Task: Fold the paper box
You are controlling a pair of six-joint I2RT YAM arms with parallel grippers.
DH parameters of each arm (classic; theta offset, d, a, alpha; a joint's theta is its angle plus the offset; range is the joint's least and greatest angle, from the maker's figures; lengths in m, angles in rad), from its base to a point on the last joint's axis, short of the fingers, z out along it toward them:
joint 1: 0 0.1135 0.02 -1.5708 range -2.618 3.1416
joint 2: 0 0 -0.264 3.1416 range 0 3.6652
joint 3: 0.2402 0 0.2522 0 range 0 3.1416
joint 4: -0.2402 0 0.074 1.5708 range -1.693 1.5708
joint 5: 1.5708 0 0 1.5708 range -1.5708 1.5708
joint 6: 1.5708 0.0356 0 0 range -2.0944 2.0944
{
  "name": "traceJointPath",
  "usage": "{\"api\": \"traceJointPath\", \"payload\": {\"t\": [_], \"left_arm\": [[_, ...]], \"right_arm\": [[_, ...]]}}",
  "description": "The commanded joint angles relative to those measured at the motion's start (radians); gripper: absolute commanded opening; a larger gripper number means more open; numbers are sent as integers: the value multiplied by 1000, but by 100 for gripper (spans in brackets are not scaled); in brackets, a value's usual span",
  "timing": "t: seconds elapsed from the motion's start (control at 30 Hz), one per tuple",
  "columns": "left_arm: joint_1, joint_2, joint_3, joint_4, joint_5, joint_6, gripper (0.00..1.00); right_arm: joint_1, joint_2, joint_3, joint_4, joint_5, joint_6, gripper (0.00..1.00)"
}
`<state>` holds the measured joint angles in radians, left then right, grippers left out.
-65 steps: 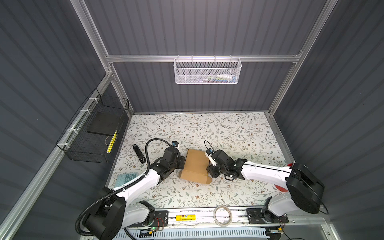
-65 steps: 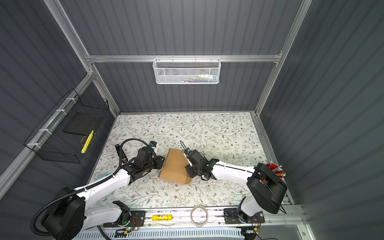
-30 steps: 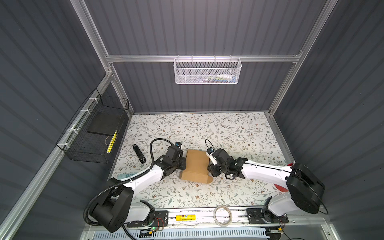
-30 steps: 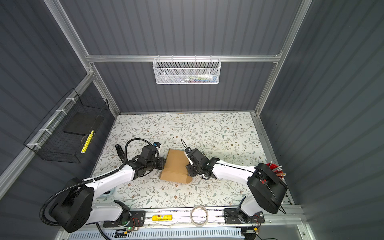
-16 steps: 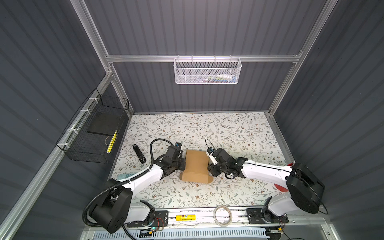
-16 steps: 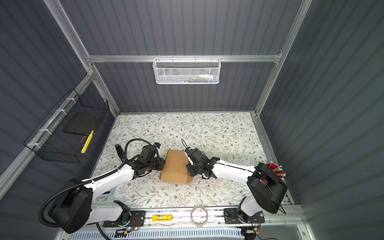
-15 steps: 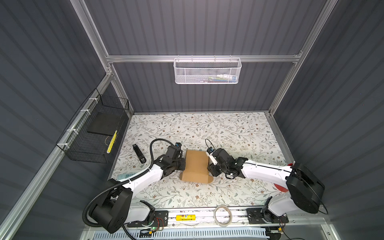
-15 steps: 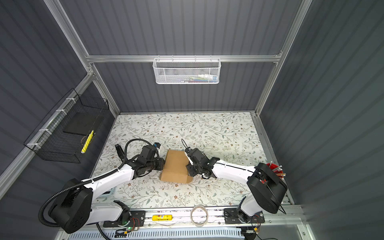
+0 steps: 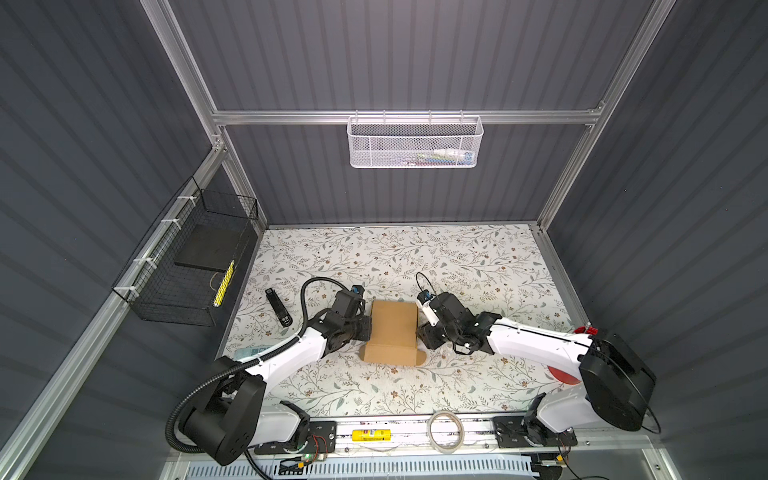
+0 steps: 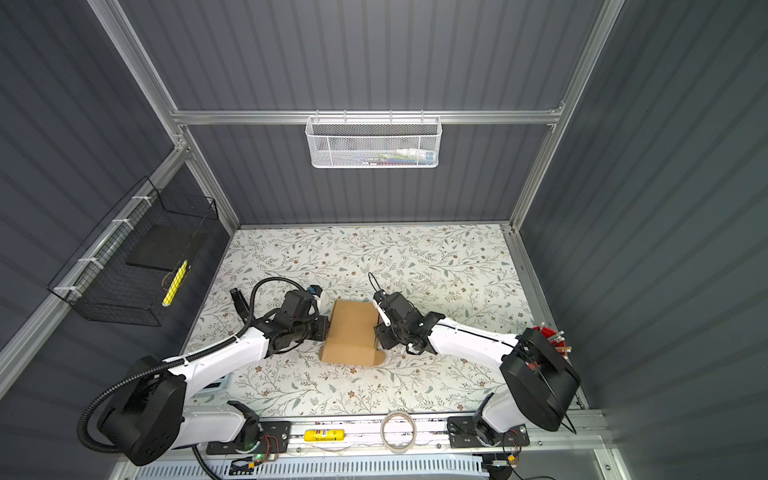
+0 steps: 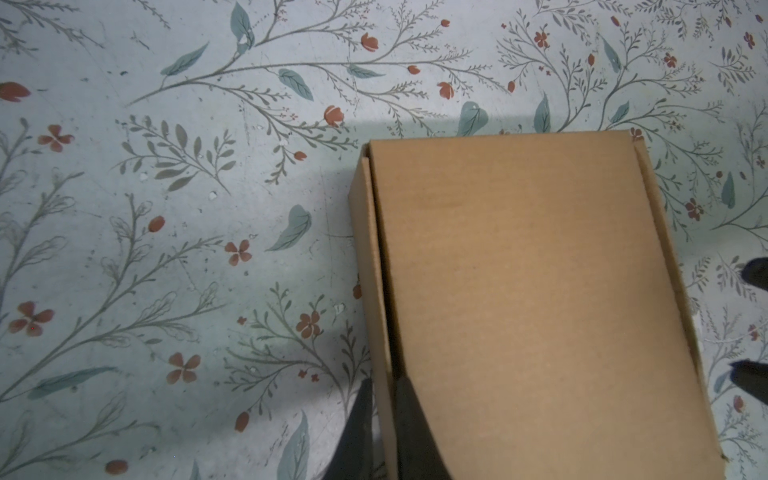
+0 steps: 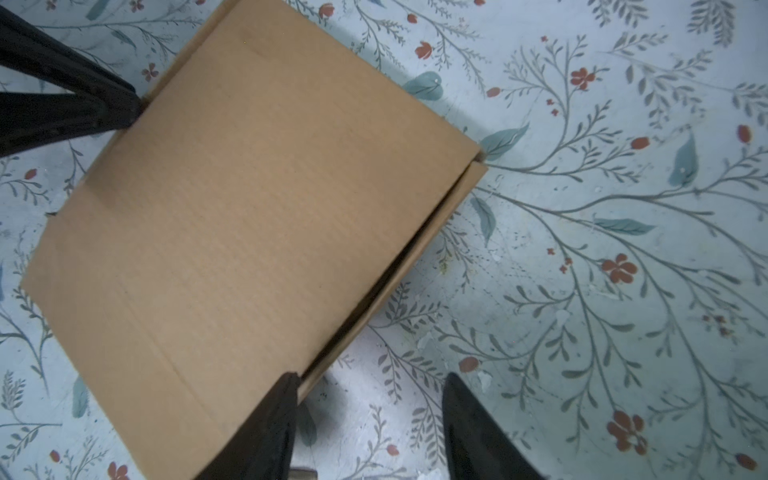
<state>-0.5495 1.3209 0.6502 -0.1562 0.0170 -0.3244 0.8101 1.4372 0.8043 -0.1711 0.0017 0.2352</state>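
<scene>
The paper box (image 9: 392,332) (image 10: 353,332) is a plain brown cardboard box lying mid-table with its lid folded down over it. My left gripper (image 9: 365,328) (image 10: 324,328) is at the box's left side. In the left wrist view the left gripper (image 11: 384,380) is shut on the box's thin side wall, beside the lid (image 11: 540,291). My right gripper (image 9: 422,332) (image 10: 379,332) is at the box's right side. In the right wrist view it (image 12: 370,376) stands open, one finger (image 12: 282,411) resting on the lid's edge, the other over the table.
A black bar-shaped object (image 9: 279,307) lies on the floral table left of the left arm. A black wire basket (image 9: 187,266) hangs on the left wall, a white mesh basket (image 9: 415,141) on the back rail. A tape roll (image 9: 444,430) sits at the front rail.
The left gripper's fingers have closed in on the box's left side wall. The box has turned a little and lies squarer to the table; the right gripper has hardly moved.
</scene>
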Motion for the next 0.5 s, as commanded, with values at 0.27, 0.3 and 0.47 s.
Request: {"api": "traceJointPath", "payload": {"t": [0.27,0.3,0.47], "left_arm": [[8,6,-17,6,17,-3,10],[9,6,-18,7,19,-4,10],[10,8,-29,15,24,-8,12]], "right_arm": [[-20,-97,-6,16,-63,104,60],[-20,-101,-9,20,-65,113,60],[-20,-109,-29,46,-66,168,62]]}}
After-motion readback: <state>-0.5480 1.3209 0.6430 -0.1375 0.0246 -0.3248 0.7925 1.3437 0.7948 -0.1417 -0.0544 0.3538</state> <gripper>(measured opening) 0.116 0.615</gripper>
